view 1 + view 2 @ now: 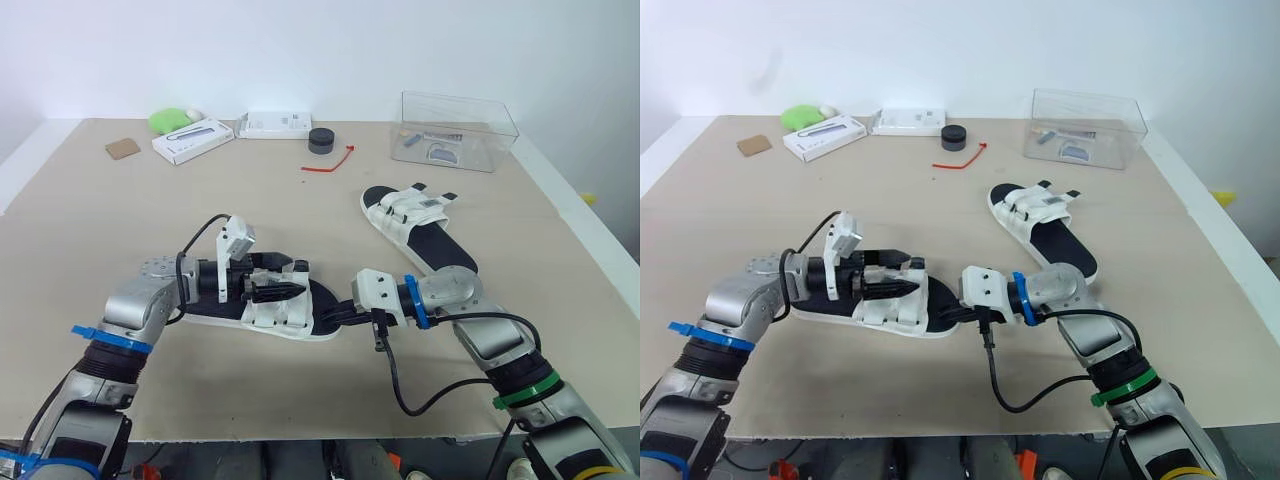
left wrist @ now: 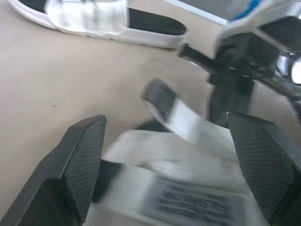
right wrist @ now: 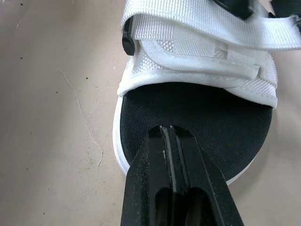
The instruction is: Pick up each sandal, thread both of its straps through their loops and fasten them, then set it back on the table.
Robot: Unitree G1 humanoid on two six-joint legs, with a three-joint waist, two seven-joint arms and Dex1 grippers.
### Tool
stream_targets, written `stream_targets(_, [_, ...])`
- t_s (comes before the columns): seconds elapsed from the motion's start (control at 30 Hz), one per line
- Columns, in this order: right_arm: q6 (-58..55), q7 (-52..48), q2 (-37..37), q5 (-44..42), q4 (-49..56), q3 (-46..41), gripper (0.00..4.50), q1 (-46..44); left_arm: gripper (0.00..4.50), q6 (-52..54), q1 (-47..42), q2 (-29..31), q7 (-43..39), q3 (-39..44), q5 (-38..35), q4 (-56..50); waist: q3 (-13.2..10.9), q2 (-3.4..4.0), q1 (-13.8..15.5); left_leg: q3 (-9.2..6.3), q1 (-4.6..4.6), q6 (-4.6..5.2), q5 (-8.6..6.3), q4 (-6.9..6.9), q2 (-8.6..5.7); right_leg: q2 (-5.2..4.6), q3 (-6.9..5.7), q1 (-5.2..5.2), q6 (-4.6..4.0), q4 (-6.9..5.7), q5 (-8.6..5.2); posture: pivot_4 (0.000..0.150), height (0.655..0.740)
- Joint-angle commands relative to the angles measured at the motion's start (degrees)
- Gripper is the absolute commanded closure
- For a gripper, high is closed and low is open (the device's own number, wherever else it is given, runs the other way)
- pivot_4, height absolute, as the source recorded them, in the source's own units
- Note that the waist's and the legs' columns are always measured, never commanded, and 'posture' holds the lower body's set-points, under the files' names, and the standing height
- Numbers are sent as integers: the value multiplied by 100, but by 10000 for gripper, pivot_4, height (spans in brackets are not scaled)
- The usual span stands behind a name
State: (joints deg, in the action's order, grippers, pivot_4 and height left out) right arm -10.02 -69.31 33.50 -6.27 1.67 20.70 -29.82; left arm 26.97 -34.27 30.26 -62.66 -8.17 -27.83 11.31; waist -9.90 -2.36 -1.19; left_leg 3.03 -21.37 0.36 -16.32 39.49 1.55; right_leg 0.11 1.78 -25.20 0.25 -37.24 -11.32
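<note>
**Operator:** Where is the work item?

**Technician:** The near sandal (image 1: 270, 305) has white woven straps over a black textured footbed. It lies flat on the beige table (image 1: 100, 220), at lower centre of the head view. One white strap (image 2: 188, 123) with a dark tip rises free of the upper.

**Operator:** What is the end effector status?

**Technician:** The left gripper (image 1: 296, 288) is over the strapped part of the sandal. Its fingers are spread wide, one on each side of the free strap. The right gripper (image 3: 170, 131) has its fingers pressed flat together, with the tips resting on the footbed at the toe end.

**Operator:** What else is on the table?

**Technician:** The second sandal (image 1: 415, 228), also white and black, lies right of centre, apart from the first. Along the upper edge of the table:
- a clear plastic box (image 1: 458, 130) at upper right
- a black round puck (image 1: 321, 140) with a red zip tie (image 1: 330, 163) just beside it
- two white flat cartons (image 1: 193, 139)
- a green soft object (image 1: 170, 120)
- a brown cardboard square (image 1: 122, 148) at upper left
</note>
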Motion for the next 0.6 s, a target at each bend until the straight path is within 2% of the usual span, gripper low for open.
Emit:
stream_targets(0.03, [-64, 25, 85, 89, 67, 5, 45000, 76, 3456, -515, -244, -16, 80, 169, 356, 393, 0, 0, 0, 0, 0, 0, 0, 0, 0, 0, 1, 0, 0, 0, 0, 1500, 7400])
stream_targets(0.27, [-54, 33, 91, 89, 42, 9, 45000, 71, 3456, -830, -792, -78, -122, 435, 292, 489, 0, 0, -1, -2, -9, 0, 0, 0, 0, -2, -2, -4, -8, 2, 5, 1500, 7400])
stream_targets(0.6, [-62, 71, 37, 93, 31, 29, 45000, 46, 3456, -252, -995, -350, -586, 153, 86, -73, 0, 0, -1, -2, -11, 0, 0, 2, 0, -1, -1, -5, -7, 2, 5, 1500, 7400])
